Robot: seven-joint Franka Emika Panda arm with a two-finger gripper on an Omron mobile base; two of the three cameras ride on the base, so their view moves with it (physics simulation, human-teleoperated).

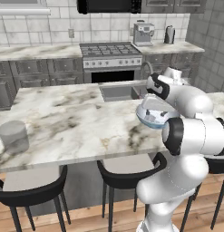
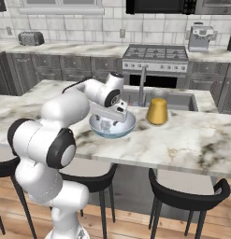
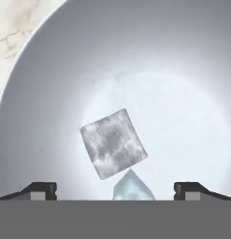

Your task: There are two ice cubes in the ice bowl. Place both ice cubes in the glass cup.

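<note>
The ice bowl (image 1: 152,120) (image 2: 112,128) sits on the island counter near its front edge, with my hand lowered into it. In the hand view the bowl's pale inside (image 3: 182,70) spreads wide. One grey-white ice cube (image 3: 113,143) lies on the bowl's floor. A second, bluish ice cube (image 3: 132,188) shows only as a tip below it, between my fingers. My gripper (image 3: 115,189) stands open just above the cubes, holding nothing. The glass cup (image 1: 13,135) stands far to the left on the counter.
A yellow-gold cylinder (image 2: 157,111) stands just right of the bowl, by the sink (image 2: 182,100) and its faucet (image 2: 143,84). Black bar stools (image 1: 124,174) line the counter's front edge. Stove and coffee machine (image 1: 143,34) are at the back wall.
</note>
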